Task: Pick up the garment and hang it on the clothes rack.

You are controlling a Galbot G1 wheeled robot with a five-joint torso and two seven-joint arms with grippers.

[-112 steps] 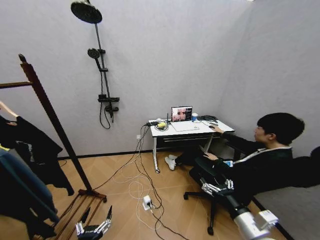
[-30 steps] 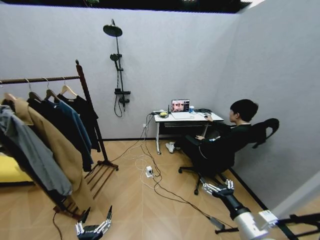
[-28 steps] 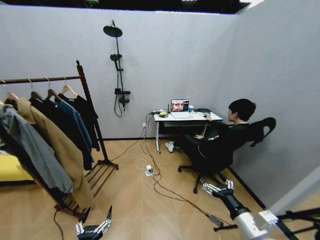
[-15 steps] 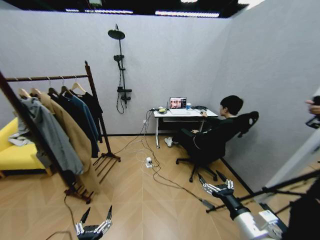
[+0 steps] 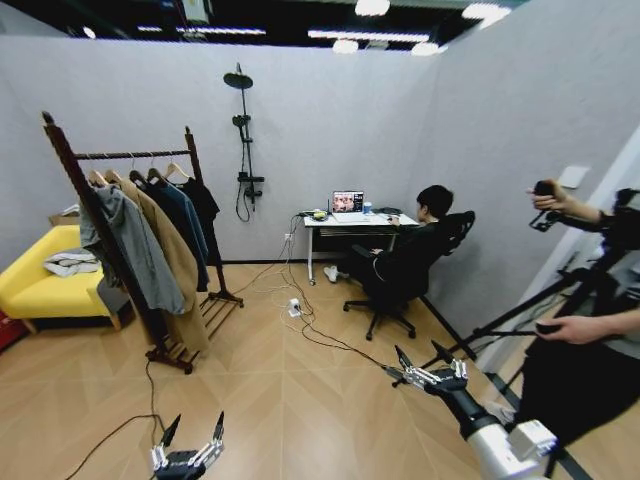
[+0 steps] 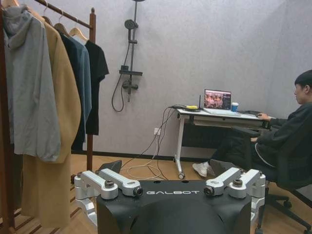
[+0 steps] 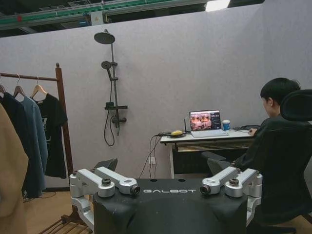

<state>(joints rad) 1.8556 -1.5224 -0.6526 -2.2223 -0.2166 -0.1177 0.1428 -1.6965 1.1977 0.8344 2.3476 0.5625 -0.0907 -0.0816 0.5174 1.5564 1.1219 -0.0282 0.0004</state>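
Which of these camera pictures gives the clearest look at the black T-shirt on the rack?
The right wrist view: the black T-shirt hangs facing the camera at the rack's end, its white print visible. The left wrist view shows it nearly edge-on beside the blue jacket. In the head view it is far off and small.

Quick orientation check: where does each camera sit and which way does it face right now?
Head view: high up, facing the clothes rack and floor; left gripper and right gripper low, both open.
Left wrist view: behind its open fingers, facing the rack and desk.
Right wrist view: likewise, toward the desk.
All share rack, desk.
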